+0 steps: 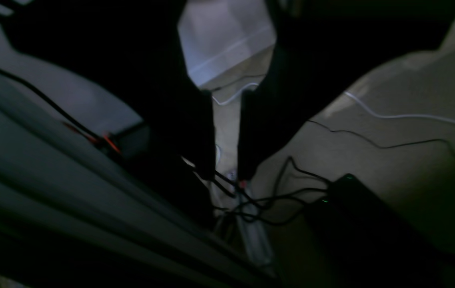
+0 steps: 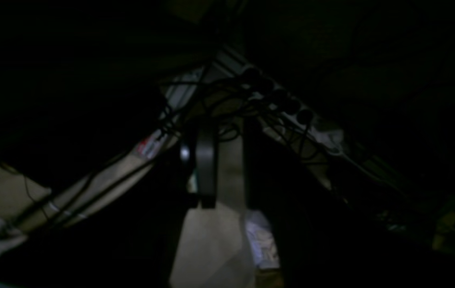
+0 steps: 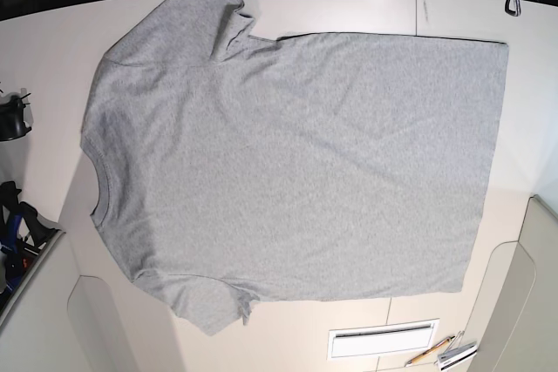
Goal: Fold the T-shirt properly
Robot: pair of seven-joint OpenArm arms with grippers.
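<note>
Grey T-shirt (image 3: 288, 163) lies flat, plain-side up; both claws slightly parted, empty.

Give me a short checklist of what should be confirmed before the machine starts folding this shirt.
1. T-shirt spread flat on the table: ok.
2. Both sleeves laid out, not tucked under: ok.
3. Plain side facing up: ok.
4. Left pincer holding nothing, jaws slightly apart: ok.
5. Right pincer holding nothing: ok, though the picture is dark.
6. Arms positioned over the shirt: not ok, neither shows in the base view.
</note>
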